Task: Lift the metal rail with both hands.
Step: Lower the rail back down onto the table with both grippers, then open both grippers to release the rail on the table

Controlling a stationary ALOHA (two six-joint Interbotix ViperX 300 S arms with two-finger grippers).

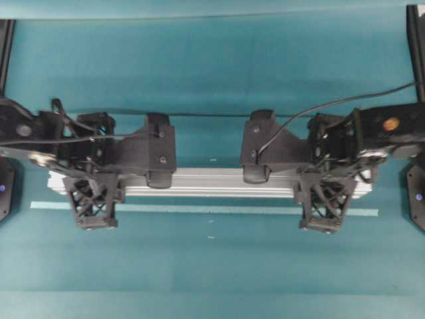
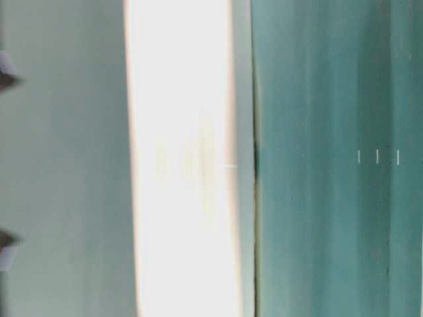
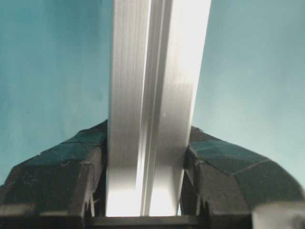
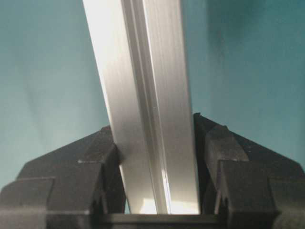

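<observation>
The metal rail (image 1: 212, 181) is a long grooved silver bar lying left to right across the middle of the overhead view. My left gripper (image 1: 93, 183) is shut on it near its left end, and my right gripper (image 1: 325, 185) is shut on it near its right end. In the left wrist view the rail (image 3: 152, 95) runs straight up between the black fingers (image 3: 86, 162) of the left gripper (image 3: 147, 148), which press both its sides. In the right wrist view the rail (image 4: 143, 86) leans slightly left inside the right gripper (image 4: 155, 140). The teal surface beneath looks blurred and distant.
A thin pale tape strip (image 1: 199, 209) lies on the teal table (image 1: 212, 279) just in front of the rail. Black arm bases stand at the left edge (image 1: 5, 179) and right edge (image 1: 418, 193). The table-level view holds a bright blurred band (image 2: 178, 158).
</observation>
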